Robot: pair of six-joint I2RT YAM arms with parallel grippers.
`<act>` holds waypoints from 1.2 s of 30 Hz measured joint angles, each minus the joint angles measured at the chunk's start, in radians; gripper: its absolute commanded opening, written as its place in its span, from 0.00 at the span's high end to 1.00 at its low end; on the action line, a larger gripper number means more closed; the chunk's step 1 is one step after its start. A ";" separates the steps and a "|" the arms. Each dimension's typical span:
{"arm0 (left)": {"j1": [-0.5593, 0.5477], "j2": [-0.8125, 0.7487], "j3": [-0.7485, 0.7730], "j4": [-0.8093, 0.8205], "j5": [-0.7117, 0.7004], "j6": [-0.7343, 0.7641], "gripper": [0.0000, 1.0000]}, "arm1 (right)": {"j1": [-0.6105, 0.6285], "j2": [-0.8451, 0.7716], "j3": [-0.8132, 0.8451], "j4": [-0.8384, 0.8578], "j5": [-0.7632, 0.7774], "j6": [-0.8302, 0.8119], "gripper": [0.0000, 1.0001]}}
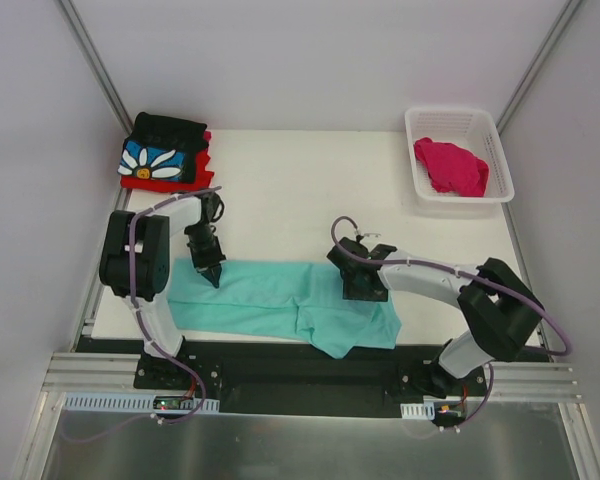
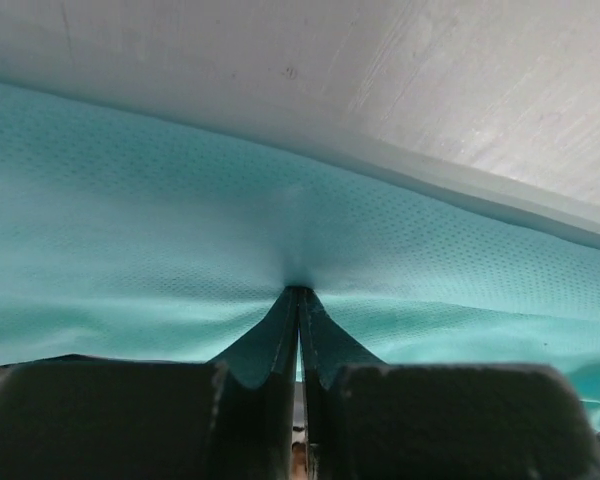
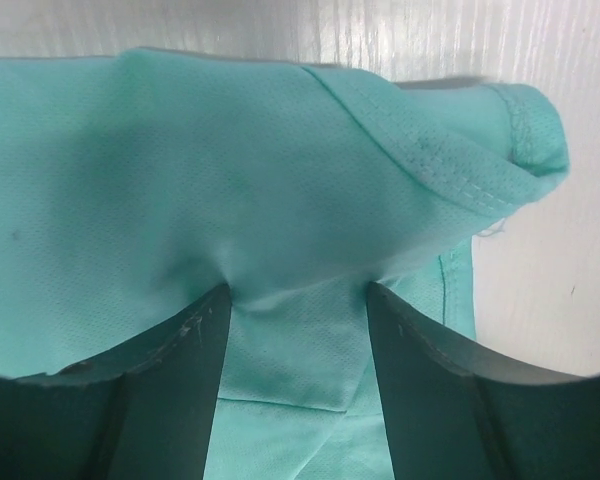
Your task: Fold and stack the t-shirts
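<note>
A teal shirt (image 1: 280, 300) lay spread lengthwise along the near edge of the white table (image 1: 300, 190), partly folded, with its right end bunched into a thicker fold by the edge. The left gripper (image 1: 212, 272) stood at the far left edge of the cloth. In the left wrist view its fingers (image 2: 280, 335) were pressed together, and the teal shirt (image 2: 180, 230) puckered into a small pinch at their tips. The right gripper (image 1: 365, 290) sat on the far edge of the shirt toward its right end. Its fingers (image 3: 195, 335) were held apart, their tips pushed into the teal shirt (image 3: 180, 170), and loose cloth lay between them without being clamped. A stitched hem curled over at the far right of that view.

In the far left corner of the table a black daisy shirt (image 1: 165, 150) lay folded on top of a red shirt (image 1: 145, 182), close to the left arm. A pink shirt (image 1: 452, 165) sat crumpled inside the white basket (image 1: 500, 150) at the far right.
</note>
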 measured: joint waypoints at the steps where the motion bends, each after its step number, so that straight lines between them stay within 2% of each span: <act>1: 0.000 0.019 0.018 -0.017 0.000 0.000 0.98 | -0.006 0.006 0.006 0.000 -0.001 -0.004 0.40; 9: 0.015 0.155 0.179 -0.115 0.034 0.000 0.99 | -0.149 0.097 0.103 0.015 -0.040 -0.066 0.41; 22: 0.068 0.339 0.528 -0.095 0.072 0.000 1.00 | -0.431 0.290 0.384 0.015 -0.183 -0.254 0.46; 26: 0.079 0.391 0.633 -0.082 0.081 0.000 1.00 | -0.460 0.335 0.474 0.001 -0.213 -0.310 0.47; 30: 0.077 0.375 0.634 -0.059 0.069 0.000 1.00 | -0.454 0.317 0.489 -0.010 -0.245 -0.345 0.47; 36: 0.077 0.204 0.562 -0.043 0.051 0.001 1.00 | -0.394 0.160 0.450 -0.048 -0.259 -0.364 0.46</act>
